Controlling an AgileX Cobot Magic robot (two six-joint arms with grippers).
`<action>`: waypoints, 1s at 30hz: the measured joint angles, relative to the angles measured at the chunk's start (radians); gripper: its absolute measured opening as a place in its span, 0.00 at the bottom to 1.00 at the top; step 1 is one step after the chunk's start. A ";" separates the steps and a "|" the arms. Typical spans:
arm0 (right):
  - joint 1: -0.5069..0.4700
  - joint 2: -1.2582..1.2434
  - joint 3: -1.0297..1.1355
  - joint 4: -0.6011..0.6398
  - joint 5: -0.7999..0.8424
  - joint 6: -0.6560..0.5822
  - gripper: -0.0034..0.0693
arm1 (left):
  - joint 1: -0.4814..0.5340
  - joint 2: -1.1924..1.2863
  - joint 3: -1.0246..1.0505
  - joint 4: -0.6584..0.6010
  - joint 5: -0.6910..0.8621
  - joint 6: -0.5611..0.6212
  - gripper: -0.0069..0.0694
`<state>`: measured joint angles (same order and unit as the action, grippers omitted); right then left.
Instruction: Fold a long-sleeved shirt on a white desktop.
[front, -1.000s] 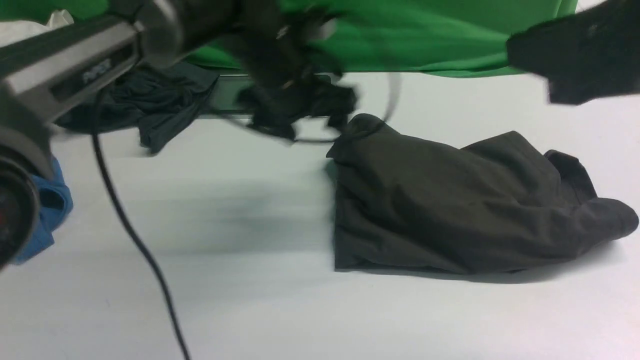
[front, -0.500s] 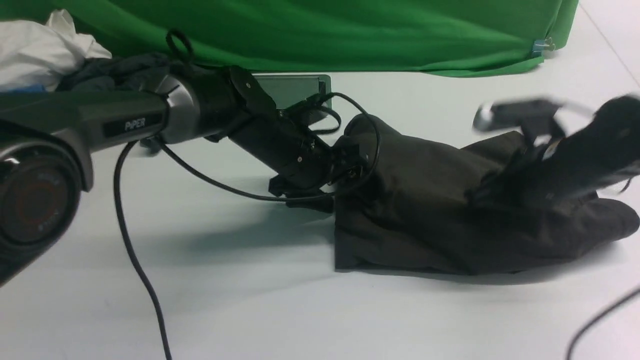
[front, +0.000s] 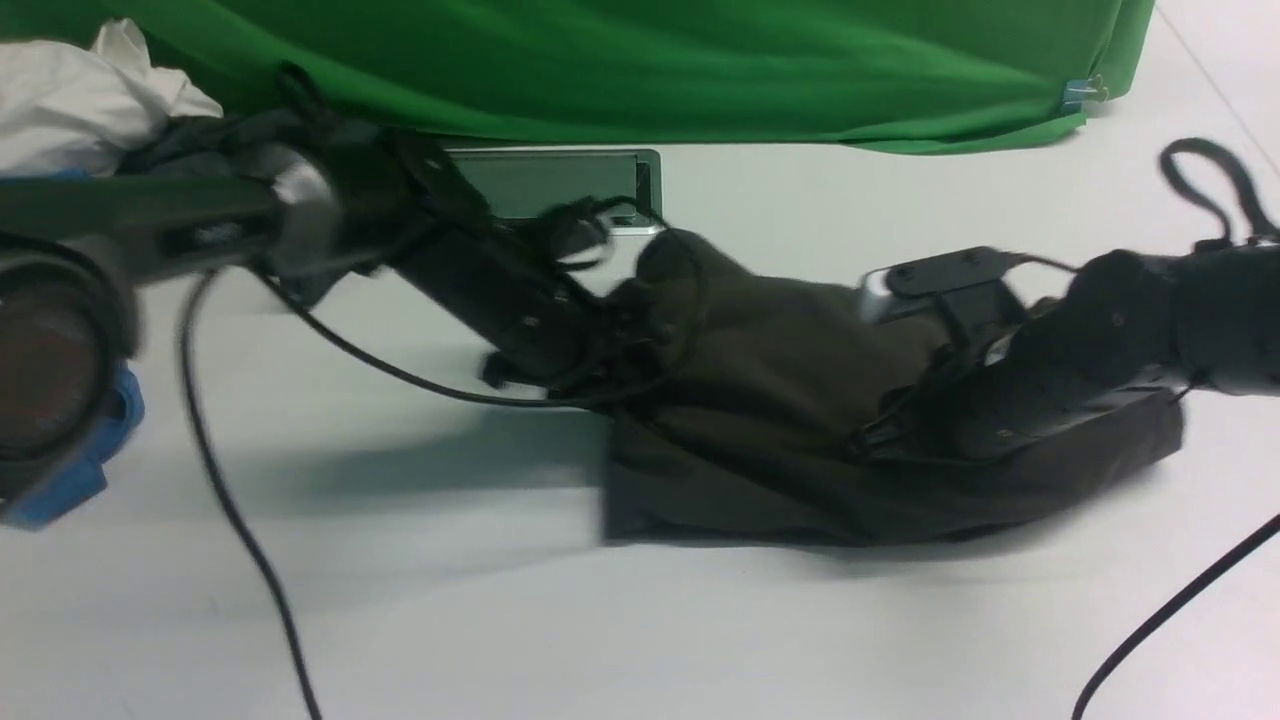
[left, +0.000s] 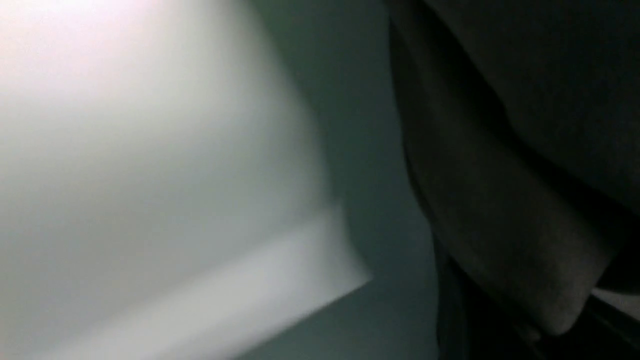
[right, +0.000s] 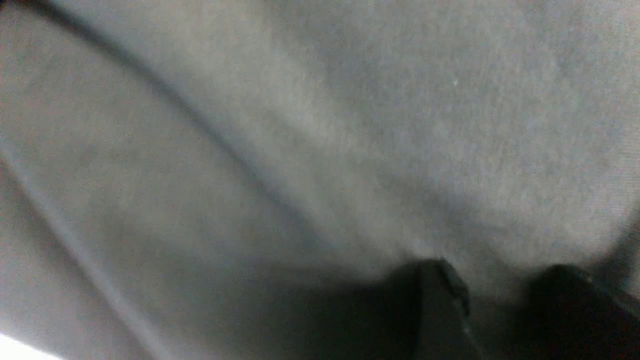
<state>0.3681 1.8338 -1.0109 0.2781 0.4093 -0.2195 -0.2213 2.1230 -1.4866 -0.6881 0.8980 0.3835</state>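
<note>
The long-sleeved shirt (front: 780, 400) lies as a dark brown-black bundle on the white desktop (front: 500, 610), right of centre; its print and neck tag are hidden. My left gripper (front: 625, 330) is buried in the bundle's left end. The left wrist view shows only dark cloth (left: 500, 175) and the tabletop (left: 125, 150), not the jaws. My right gripper (front: 880, 430) presses down on the bundle's right half. In the right wrist view its two fingertips (right: 435, 285) stand apart against the fabric (right: 350, 125), with the gripper (right: 495, 295) open.
A grey cable hatch (front: 560, 180) sits behind the shirt, below the green backdrop (front: 700, 70). At far left are a white cloth (front: 70, 100), a dark grey-teal garment (front: 200, 135) and a blue garment (front: 90, 460). Black cables (front: 230, 520) hang over the tabletop on both sides.
Both arms came down onto the shirt. The whole bundle has slid left since half a second ago, and its right end is flatter under the right arm.
</note>
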 joint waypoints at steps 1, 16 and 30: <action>0.016 -0.011 -0.011 0.006 0.035 0.000 0.45 | 0.032 -0.033 0.017 0.067 0.014 -0.011 0.19; 0.032 -0.073 -0.295 0.034 0.250 -0.027 0.45 | 0.246 -0.162 0.174 0.327 -0.036 -0.061 0.22; 0.032 0.056 -0.104 0.084 0.300 -0.064 0.45 | 0.246 -0.352 0.175 0.355 -0.003 -0.078 0.95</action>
<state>0.4006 1.8898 -1.1147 0.3621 0.7090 -0.2840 0.0245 1.7705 -1.3115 -0.3334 0.8948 0.3056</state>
